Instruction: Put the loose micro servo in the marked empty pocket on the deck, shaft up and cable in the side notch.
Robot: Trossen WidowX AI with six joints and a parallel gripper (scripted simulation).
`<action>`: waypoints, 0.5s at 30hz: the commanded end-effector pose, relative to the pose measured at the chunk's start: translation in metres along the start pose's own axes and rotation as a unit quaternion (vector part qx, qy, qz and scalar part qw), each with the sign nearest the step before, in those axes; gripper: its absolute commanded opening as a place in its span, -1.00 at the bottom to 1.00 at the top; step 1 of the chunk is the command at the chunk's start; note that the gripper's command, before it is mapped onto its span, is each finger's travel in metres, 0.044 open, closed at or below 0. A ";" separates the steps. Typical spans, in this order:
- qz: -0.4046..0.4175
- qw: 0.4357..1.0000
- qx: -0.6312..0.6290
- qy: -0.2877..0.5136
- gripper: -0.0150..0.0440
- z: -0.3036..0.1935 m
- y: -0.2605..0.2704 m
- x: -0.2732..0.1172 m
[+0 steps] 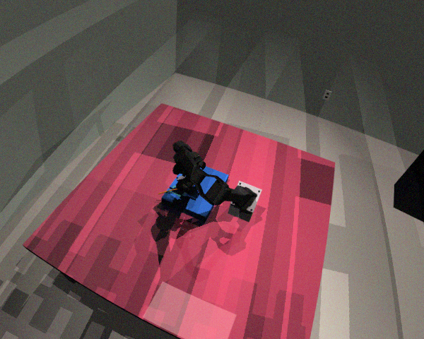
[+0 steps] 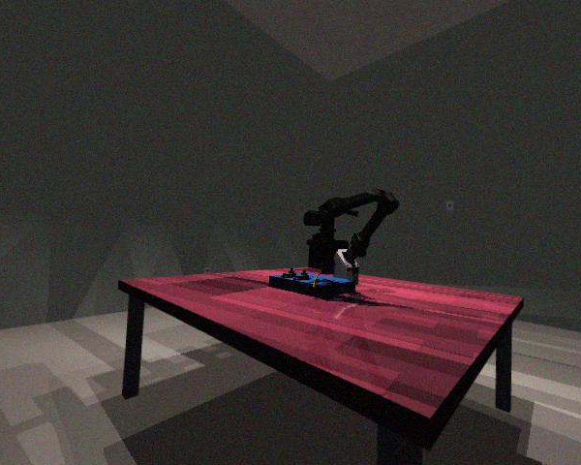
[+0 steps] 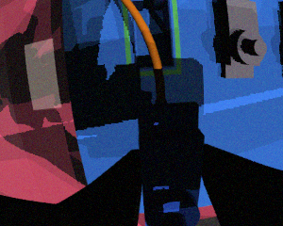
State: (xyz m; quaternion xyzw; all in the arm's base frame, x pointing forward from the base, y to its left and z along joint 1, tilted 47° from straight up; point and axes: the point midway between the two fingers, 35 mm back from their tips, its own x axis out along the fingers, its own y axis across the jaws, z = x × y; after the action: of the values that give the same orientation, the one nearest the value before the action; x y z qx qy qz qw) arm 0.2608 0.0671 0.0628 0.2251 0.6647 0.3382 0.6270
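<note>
My gripper (image 3: 169, 155) (image 1: 184, 186) is shut on the dark micro servo (image 3: 169, 124), whose body runs up and down the wrist view between the black fingers. A rounded part shows at its lower end; the shaft's direction is too dark to tell. Its orange cable (image 3: 148, 40) (image 1: 167, 191) (image 2: 315, 280) leads from its upper end across the pocket. The green-outlined pocket (image 3: 176, 33) lies just beyond the servo in the wrist view, roughly lined up with it. The servo appears to be above the blue deck (image 3: 255, 122) (image 1: 215, 175), not in the pocket. Ears and side notch cannot be made out.
A grey installed servo (image 3: 241, 66) with a round shaft stands right of the pocket, another at the right image edge. They rise from the deck as dark shapes in the exterior view. The arm's base stands on a white plate (image 1: 258, 191) beside the deck, on the red table (image 1: 278, 236).
</note>
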 end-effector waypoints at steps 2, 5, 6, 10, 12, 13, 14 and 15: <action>0.001 1.000 -0.001 -0.007 -0.49 0.022 0.001 -0.003; 0.001 1.000 -0.002 -0.007 -0.49 0.033 0.001 -0.003; 0.001 1.000 -0.002 -0.007 -0.49 0.037 0.001 -0.003; 0.001 1.000 -0.002 -0.008 -0.49 0.052 0.001 -0.003; 0.001 1.000 -0.002 -0.008 -0.49 0.060 0.001 -0.004; 0.001 1.000 -0.002 -0.008 -0.49 0.063 0.002 -0.004; 0.001 1.000 -0.002 -0.008 -0.49 0.067 0.002 -0.004; 0.001 1.000 -0.002 -0.008 -0.49 0.070 0.002 -0.004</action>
State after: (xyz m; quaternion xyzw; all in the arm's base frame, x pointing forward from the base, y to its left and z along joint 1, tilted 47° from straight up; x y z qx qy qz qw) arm 0.3180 0.0768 0.0644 0.2230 0.6623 0.3393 0.6297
